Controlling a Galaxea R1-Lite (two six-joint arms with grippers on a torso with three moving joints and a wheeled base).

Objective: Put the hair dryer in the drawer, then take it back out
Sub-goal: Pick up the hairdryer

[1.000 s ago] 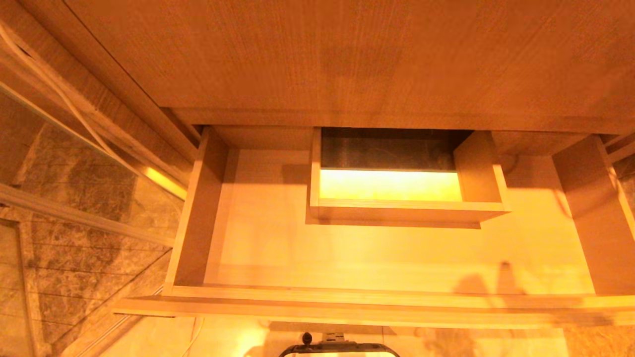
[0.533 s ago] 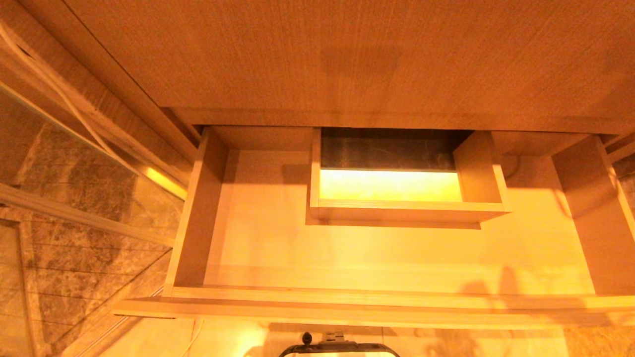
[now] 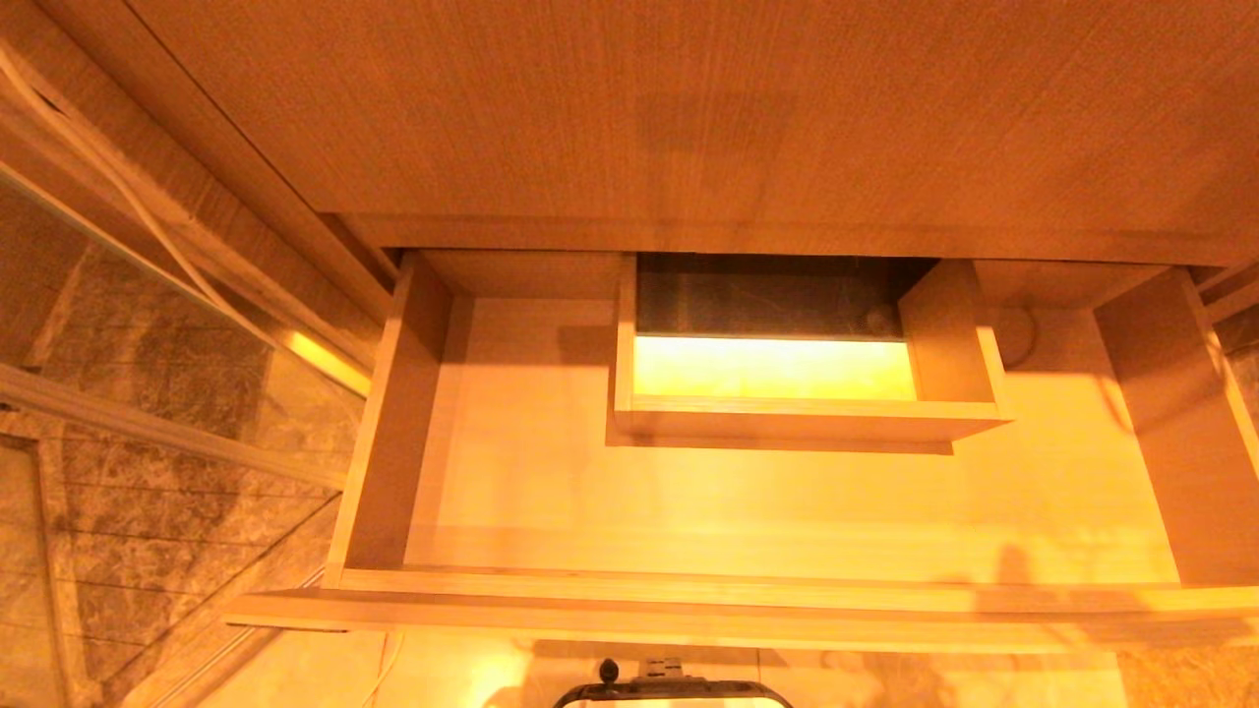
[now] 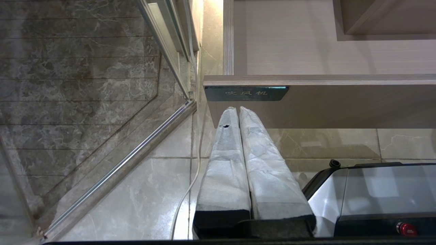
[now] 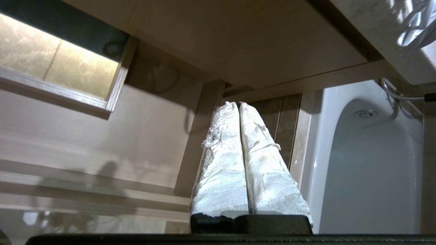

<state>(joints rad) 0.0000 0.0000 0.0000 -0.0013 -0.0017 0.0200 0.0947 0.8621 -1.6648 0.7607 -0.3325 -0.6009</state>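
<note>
The drawer [image 3: 551, 472] stands pulled out and holds nothing; no dryer shows in any view. The right gripper [image 5: 238, 105], pinched shut and empty, hovers by the drawer's right side; the left gripper [image 4: 235, 110] is parked shut below the front. Fetching the dryer looks next.

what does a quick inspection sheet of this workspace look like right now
surface: drawer pulled open, its floor bare apart from the boxed cutout
job's things: no hair dryer seen in any view
clutter: a white coiled thing on the countertop
grippers: left gripper below the drawer front near the dark label, jaws shut, empty; right gripper by the drawer's right side wall, jaws shut, empty
cables: white cord on the floor tiles
surroundings: marble wall, glass panel frame, white tub
</note>
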